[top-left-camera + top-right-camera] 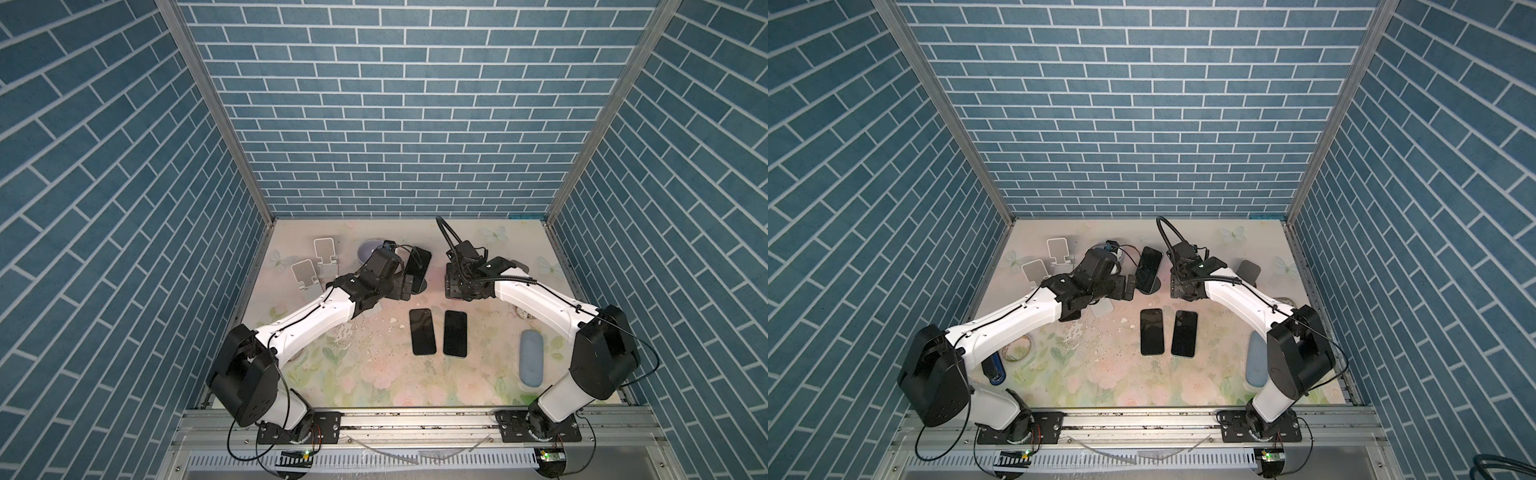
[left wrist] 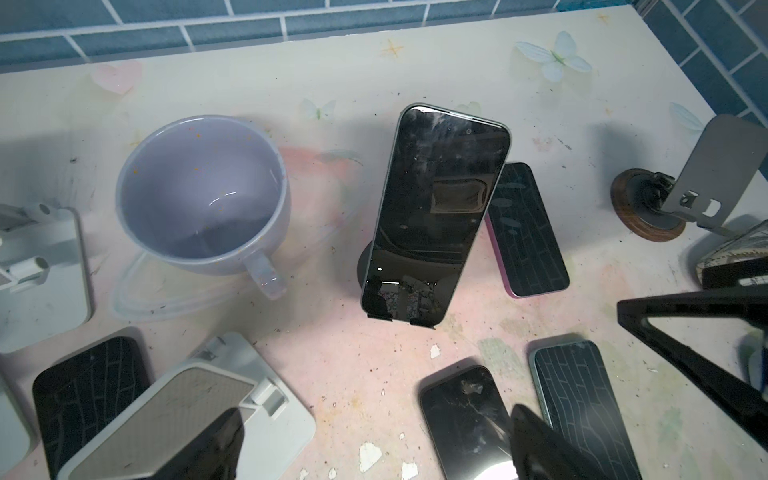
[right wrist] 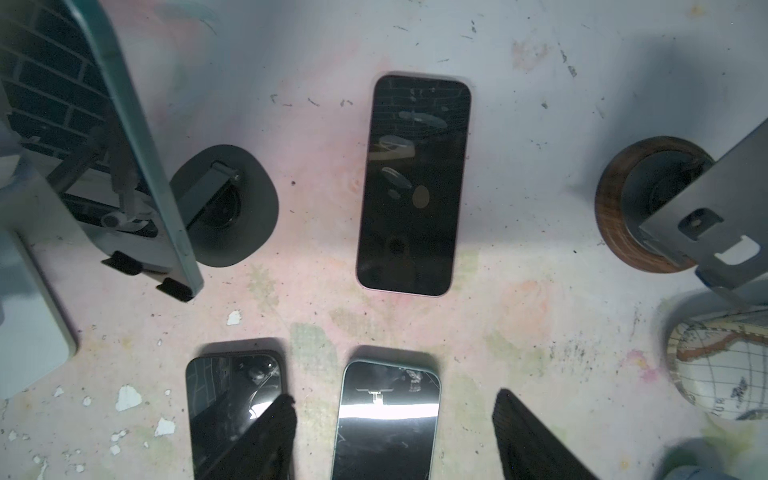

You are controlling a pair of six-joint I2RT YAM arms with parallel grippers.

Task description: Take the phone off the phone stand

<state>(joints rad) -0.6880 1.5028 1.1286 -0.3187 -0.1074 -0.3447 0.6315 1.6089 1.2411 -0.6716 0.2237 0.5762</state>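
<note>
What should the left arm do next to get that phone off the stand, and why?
Probably ease the left gripper forward so its open jaws straddle the phone, then close. The phone leans on the black stand, ungripped, and the jaws sit just short of it.

I see bright, even overhead light in both top views. The right wrist view is dimmer; glare streaks a flat phone, and the right hand is blurred.
</note>
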